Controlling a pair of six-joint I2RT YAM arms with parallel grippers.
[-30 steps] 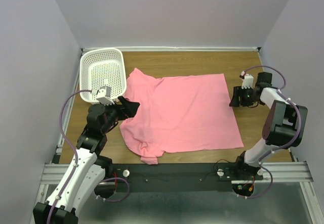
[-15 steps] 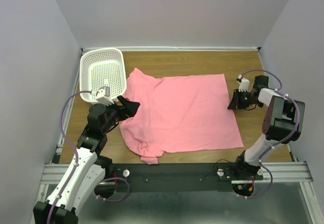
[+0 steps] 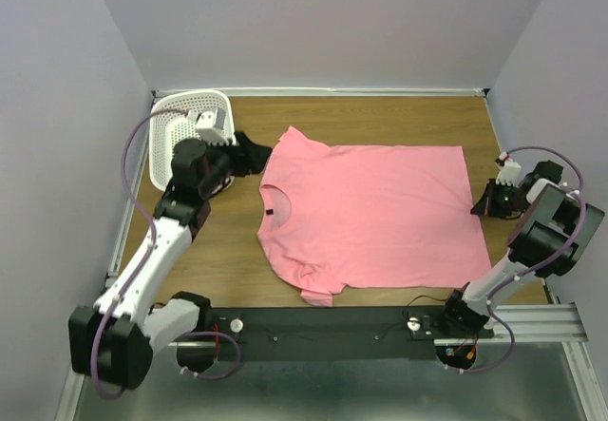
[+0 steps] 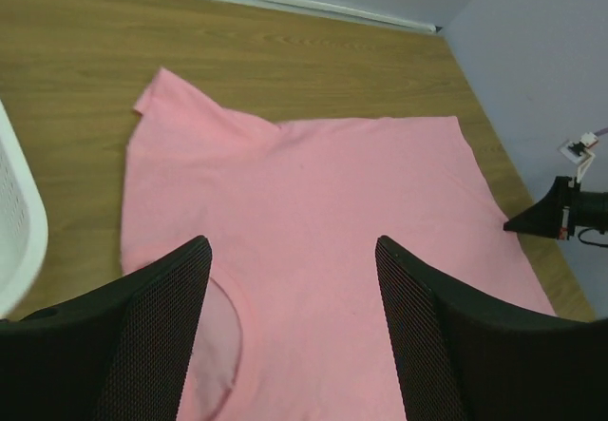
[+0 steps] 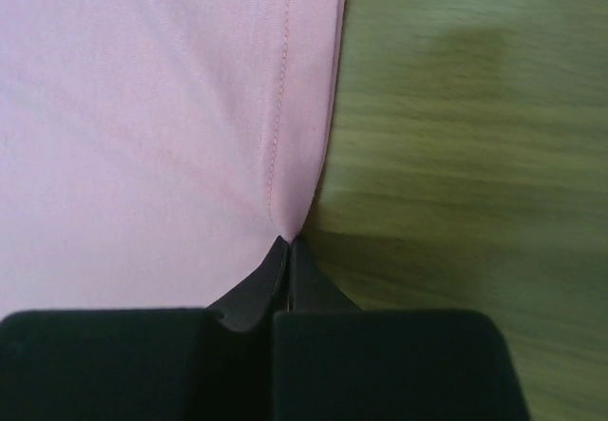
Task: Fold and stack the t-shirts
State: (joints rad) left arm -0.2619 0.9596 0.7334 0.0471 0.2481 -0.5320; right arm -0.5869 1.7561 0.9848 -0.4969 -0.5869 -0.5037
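One salmon-pink t-shirt point(image 3: 380, 217) lies spread flat on the wooden table, its round collar and dark label point(image 3: 270, 212) to the left and its hem to the right. My right gripper point(image 3: 479, 207) sits low at the hem's edge, and in the right wrist view my right gripper point(image 5: 288, 241) is shut on a puckered bit of the t-shirt point(image 5: 142, 107). My left gripper point(image 3: 258, 157) hovers by the far sleeve. In the left wrist view my left gripper point(image 4: 293, 250) is open and holds nothing, with the t-shirt point(image 4: 313, 183) under it.
A white perforated basket point(image 3: 190, 126) stands at the back left corner, right behind my left arm, and its rim point(image 4: 14, 240) shows in the left wrist view. Grey walls close in on three sides. Bare wood point(image 5: 475, 107) lies right of the hem.
My right gripper closed on the hem and drew it right, so the whole shirt slid right and flattened. My left arm rose and swung back toward the basket, its jaws narrowing slightly.
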